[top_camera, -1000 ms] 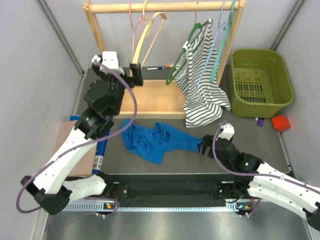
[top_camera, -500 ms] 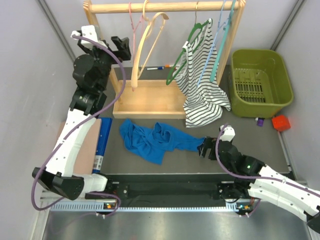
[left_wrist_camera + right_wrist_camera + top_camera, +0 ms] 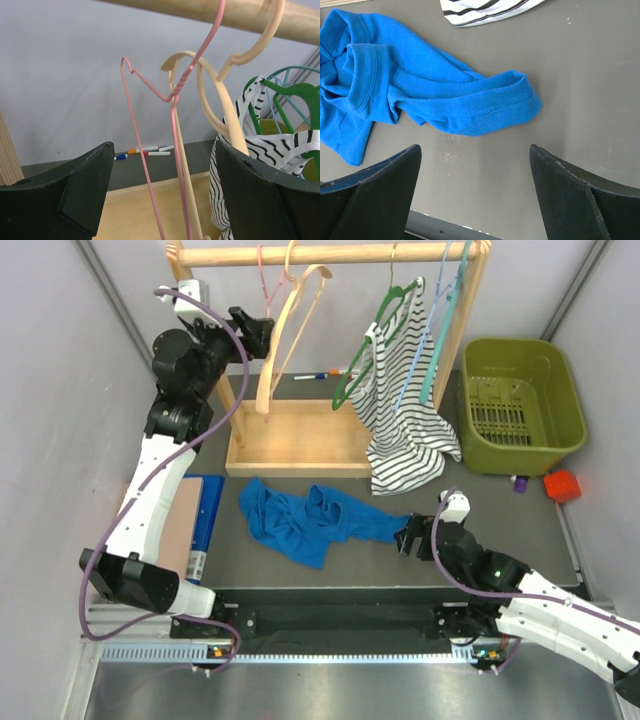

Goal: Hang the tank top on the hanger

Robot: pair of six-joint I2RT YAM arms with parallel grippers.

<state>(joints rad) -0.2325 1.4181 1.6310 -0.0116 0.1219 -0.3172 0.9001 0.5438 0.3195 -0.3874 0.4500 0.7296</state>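
The royal-blue tank top (image 3: 315, 520) lies crumpled on the dark table, also in the right wrist view (image 3: 420, 90). The thin pink wire hanger (image 3: 266, 285) hangs by its hook from the wooden rail (image 3: 330, 253); in the left wrist view the pink hanger (image 3: 172, 115) hangs straight ahead between the jaws. My left gripper (image 3: 258, 332) is raised to the rail, open, with the pink wire between its fingers but not touched. My right gripper (image 3: 412, 537) is open and empty, low over the table just right of the tank top's end.
A cream wooden hanger (image 3: 290, 315) hangs beside the pink one. A green hanger (image 3: 385, 325) carries a black-and-white striped top (image 3: 405, 410). The rack's wooden base (image 3: 300, 440) lies behind the tank top. A green basket (image 3: 520, 405) stands at the right.
My left arm has moved forward at about the same height and turned its open gripper toward the pink hanger. The right gripper has barely moved.
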